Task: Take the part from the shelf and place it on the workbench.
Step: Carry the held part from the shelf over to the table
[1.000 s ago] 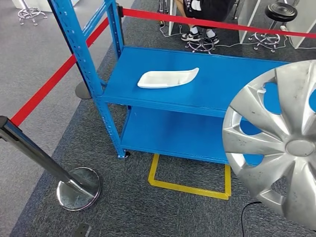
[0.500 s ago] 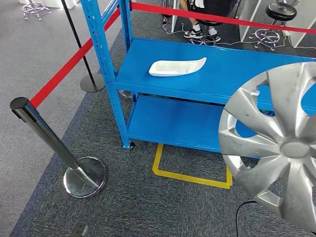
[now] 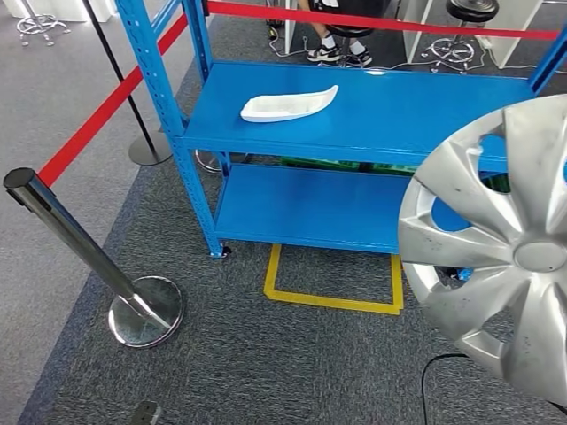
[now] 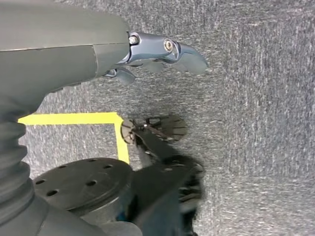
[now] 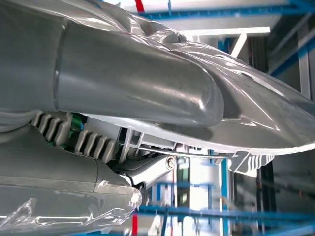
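Closest to the camera, at the right of the head view, the silver spoked plastic hubcap (image 3: 508, 257) is carried in front of the robot's body, and the right wrist view shows it clamped in the right hand (image 5: 122, 123): the thick grey thumb lies across its glossy face while the darker fingers (image 5: 148, 169) press up against its ribbed back, so the part is off the shelf and firmly held. The left hand (image 4: 148, 54) hangs at the robot's side over the grey carpet, its fingers loosely spread and holding nothing. Beyond the hubcap, on the floor, lie the yellow taped floor square (image 3: 333, 279) and, to the left, the chrome barrier post with its round base (image 3: 94, 266). Farther off stands the blue steel two-tier shelf (image 3: 347, 115), with a white curved plastic trim piece (image 3: 289, 104) lying on its upper tier, and behind it a red barrier belt (image 3: 375, 22) and a seated person's feet. Compared with the moments before, the whole scene has slid: the shelf sat more to the right and nearer half a second ago, and its far right upright has now come into sight, which reads as the robot turning or stepping with its load, not as the things moving. The hubcap has kept its place in the view throughout. I judge the pick complete and the carry under way; no counter is yet in sight to receive it.
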